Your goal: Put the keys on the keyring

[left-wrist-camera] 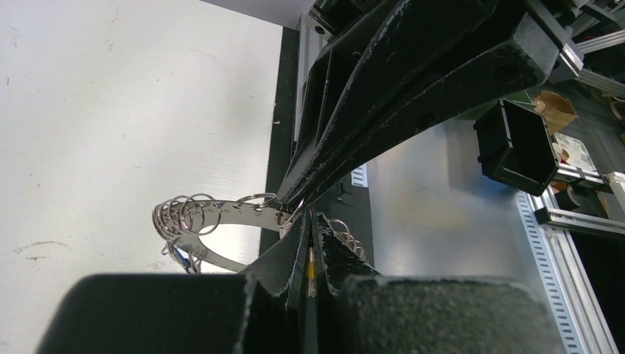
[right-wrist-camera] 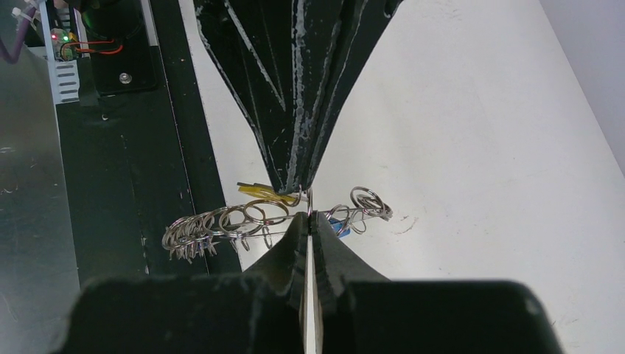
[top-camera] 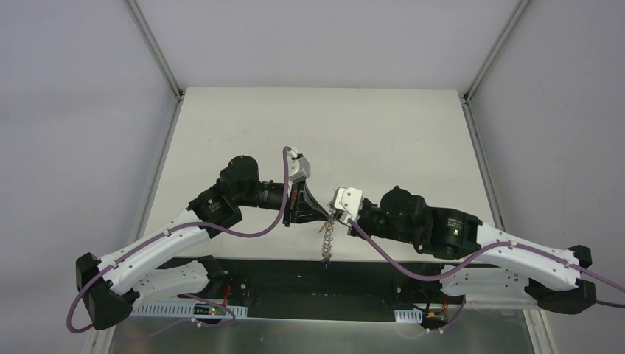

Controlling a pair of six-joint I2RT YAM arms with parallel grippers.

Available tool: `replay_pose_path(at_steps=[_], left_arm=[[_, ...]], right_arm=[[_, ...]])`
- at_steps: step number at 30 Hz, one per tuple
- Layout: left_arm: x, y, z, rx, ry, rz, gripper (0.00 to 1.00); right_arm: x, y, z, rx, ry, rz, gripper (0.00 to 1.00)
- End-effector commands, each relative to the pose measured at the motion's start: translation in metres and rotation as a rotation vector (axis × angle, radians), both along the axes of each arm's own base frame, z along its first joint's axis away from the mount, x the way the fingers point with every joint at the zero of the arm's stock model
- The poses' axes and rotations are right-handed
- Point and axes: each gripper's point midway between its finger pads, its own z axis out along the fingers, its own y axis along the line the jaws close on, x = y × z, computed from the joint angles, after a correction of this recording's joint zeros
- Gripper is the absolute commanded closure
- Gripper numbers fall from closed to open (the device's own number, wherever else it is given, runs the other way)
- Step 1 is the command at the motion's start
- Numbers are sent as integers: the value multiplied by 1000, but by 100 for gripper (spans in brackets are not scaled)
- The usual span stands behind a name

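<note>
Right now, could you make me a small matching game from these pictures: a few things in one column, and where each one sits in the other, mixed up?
Things
1. yellow key
2. blue key
3. keyring
4. table

Places
A. white, underneath everything else
B. up in the air, pinched by the right gripper
C. pinched at the tip of the left gripper
D. close against the ring, beside the right gripper's fingers

Pairs: 1-C, 2-D, 3-B, 4-A
</note>
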Motion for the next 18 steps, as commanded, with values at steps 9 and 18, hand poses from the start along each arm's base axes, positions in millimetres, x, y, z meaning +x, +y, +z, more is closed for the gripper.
replay_pose_path(at_steps=[9,18], left_arm=[[3,-2,16,-35,-47,11,100],[5,-2,14,-25,-45,20,100]], right_arm=[[-9,8,36,103,-40,48,100],[-15,6,40,124,-45,65,100]])
